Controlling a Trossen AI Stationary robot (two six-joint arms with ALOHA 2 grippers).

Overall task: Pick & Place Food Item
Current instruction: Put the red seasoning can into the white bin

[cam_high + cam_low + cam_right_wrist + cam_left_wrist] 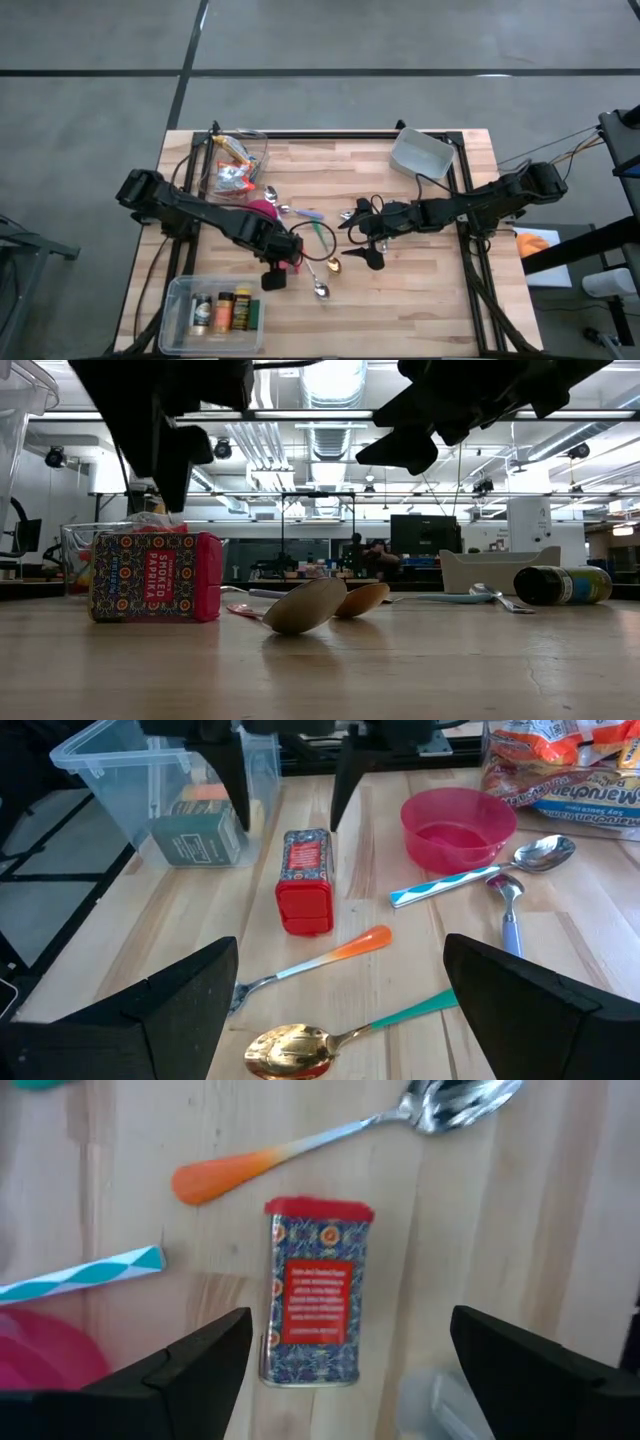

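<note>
paprika tin (309, 1293): lying flat near pink bowl (458, 824)
left gripper (345, 1365): above tin, fingers apart, empty
right gripper (335, 1010): spread wide, waiting near tin
step: pre-grasp
next: descend, straddle tin, close

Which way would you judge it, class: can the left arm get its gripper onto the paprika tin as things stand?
Probably yes. The left gripper hangs open above the paprika tin, which lies flat between its fingers; the orange-handled spoon lies apart.

I am counting one paprika tin (305, 880), one pink bowl (458, 825) and two clear plastic bins (215, 312), and I am seeing at least four spoons (340, 950) lying about.
</note>
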